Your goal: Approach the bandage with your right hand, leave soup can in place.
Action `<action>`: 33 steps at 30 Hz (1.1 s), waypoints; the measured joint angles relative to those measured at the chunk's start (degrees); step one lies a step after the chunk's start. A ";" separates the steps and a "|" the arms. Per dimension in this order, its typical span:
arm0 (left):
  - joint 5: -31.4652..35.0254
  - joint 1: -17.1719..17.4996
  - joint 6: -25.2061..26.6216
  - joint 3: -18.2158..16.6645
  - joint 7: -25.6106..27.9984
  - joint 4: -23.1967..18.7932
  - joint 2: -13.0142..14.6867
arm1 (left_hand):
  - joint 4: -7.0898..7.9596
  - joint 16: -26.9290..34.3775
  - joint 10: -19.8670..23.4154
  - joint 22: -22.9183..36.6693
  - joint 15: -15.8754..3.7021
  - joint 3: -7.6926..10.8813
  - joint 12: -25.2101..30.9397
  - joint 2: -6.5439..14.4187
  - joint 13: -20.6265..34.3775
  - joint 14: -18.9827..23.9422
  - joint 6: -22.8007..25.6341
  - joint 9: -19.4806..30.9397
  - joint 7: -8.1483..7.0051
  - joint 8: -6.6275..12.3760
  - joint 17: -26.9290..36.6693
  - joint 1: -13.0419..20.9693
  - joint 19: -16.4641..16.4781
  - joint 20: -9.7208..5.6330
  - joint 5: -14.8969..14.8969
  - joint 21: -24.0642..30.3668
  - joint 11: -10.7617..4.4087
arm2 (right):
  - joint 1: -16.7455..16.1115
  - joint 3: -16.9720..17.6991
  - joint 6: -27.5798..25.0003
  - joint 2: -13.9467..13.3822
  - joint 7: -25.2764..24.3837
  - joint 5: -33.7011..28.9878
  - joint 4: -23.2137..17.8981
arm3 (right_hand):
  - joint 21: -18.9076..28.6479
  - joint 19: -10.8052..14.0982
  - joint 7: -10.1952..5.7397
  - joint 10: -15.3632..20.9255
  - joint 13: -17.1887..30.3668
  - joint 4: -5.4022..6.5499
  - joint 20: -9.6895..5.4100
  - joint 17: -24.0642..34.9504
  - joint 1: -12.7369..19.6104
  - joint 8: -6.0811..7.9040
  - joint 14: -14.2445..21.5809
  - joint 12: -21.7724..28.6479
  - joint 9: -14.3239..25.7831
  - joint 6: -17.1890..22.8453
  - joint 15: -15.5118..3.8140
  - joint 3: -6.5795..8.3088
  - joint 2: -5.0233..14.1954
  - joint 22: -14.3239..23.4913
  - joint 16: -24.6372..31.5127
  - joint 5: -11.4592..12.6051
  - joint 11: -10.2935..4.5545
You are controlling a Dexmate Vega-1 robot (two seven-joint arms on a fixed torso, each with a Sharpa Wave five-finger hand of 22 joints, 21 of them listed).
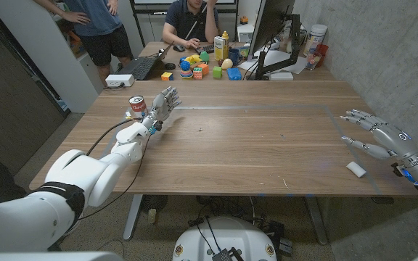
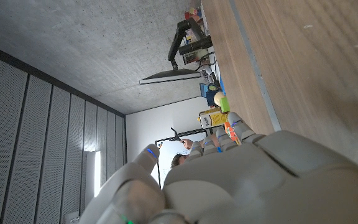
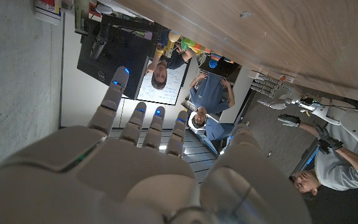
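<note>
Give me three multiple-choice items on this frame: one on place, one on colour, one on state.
1. Where does the bandage lie?
A. at the table's far left, beside the soup can
B. on the table near the right robot hand
C. on the far desk among the toys

2. What colour is the bandage?
A. white
B. blue
C. green

3. What is the right robot hand doing?
A. pinching the bandage
B. gripping the soup can
C. holding nothing, fingers spread

Answers:
1 B: the bandage lies on the wooden table just in front of the right robot hand, far from the soup can, which stands by the left robot hand.
2 A: it shows as a small white strip on the brown wood.
3 C: its fingers are apart above the table, clear of the bandage.
</note>
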 measured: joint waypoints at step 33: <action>-0.17 -0.22 1.80 0.65 -0.29 -2.11 1.19 | 0.00 0.00 0.00 0.30 0.00 0.00 0.00 0.00 0.00 0.00 0.00 0.00 0.00 -0.03 0.00 0.00 0.00 0.00 0.00 -0.44 0.00 | -0.03 5.39 3.87 9.29 -0.09 -12.28 7.82 | -0.83 2.63 -0.91 0.22 0.28 -1.77 -0.22 -0.01 2.29 0.00 0.92 0.00 0.00 0.75 -0.52 0.34 -0.28 -0.14 -0.34 0.23 -0.22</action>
